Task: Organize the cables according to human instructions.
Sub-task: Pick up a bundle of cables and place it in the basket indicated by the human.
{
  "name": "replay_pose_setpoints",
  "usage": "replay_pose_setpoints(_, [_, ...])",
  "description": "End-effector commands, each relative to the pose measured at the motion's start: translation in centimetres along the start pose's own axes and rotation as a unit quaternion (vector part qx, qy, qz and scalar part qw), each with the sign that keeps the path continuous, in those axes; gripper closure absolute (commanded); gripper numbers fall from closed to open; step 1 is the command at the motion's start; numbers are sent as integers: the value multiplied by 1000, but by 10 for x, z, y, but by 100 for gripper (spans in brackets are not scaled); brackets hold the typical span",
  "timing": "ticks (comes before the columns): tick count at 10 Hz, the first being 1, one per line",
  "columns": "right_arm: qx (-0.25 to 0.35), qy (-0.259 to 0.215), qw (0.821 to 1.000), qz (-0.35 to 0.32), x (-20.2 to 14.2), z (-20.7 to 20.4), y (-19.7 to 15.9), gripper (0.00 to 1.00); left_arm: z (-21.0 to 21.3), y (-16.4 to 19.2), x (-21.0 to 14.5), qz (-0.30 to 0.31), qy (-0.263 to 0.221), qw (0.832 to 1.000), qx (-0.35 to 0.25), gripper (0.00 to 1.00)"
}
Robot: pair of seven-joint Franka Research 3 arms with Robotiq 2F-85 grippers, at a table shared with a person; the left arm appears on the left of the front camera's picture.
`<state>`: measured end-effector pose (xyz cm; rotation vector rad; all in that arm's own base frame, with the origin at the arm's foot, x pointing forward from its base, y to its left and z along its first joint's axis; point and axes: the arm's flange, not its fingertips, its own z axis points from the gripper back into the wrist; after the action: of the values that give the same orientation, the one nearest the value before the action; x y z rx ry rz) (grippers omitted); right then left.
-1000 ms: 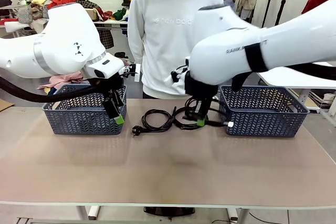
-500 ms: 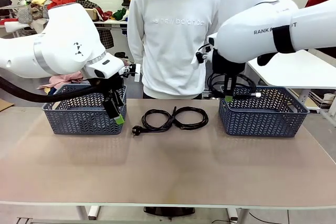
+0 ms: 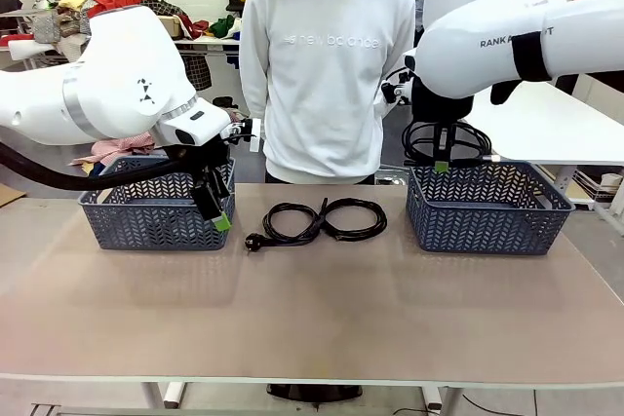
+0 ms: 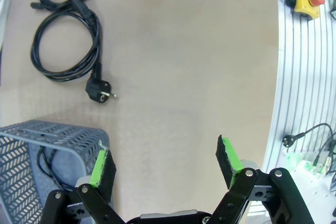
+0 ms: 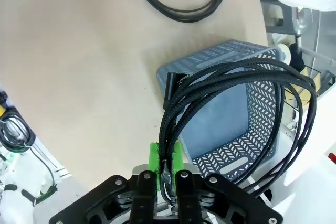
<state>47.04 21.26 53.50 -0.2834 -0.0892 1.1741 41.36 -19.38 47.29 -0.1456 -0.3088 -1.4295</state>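
Your right gripper (image 5: 166, 156) is clamped tight on a coil (image 5: 178, 109) and holds it just above the right basket (image 3: 487, 216), over its left end. The loops hang upright, with the lowest part near the rim. The basket lies straight below the gripper and its long axis runs left-right, so I'd say you need a small shift toward its middle before letting go, or a loop may catch the left wall. Two cables (image 3: 322, 221) lie on the table (image 3: 312, 319) left of the basket, well apart from it. The left gripper (image 4: 165, 163) is spread wide and empty, far left of the basket, and is nearer the plugged cable. The person (image 3: 327, 65) stands behind the table, up-left of the basket.
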Motion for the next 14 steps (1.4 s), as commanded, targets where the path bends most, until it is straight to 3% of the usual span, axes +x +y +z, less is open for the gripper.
replay_pose_setpoints(1, [-1,1,1000,3,-1,1,4,100,0,-1,-1,2,-2,1000,-1,0])
replay_pose_setpoints(3, [-1,1,1000,3,-1,1,4,100,0,-1,-1,2,-2,1000,-1,0])
replay_pose_setpoints(4, [0,0,1000,3,2,0,2,89,0,-1,-1,2,-2,1000,-1,0])
replay_pose_setpoints(11, [-4,-6,999,35,-41,-51,-68,89,0,-1,-1,2,-2,1000,-1,0])
replay_pose_setpoints(14, [0,-35,997,63,-59,-75,-84,89,0,-1,-1,2,-2,1000,-1,0])
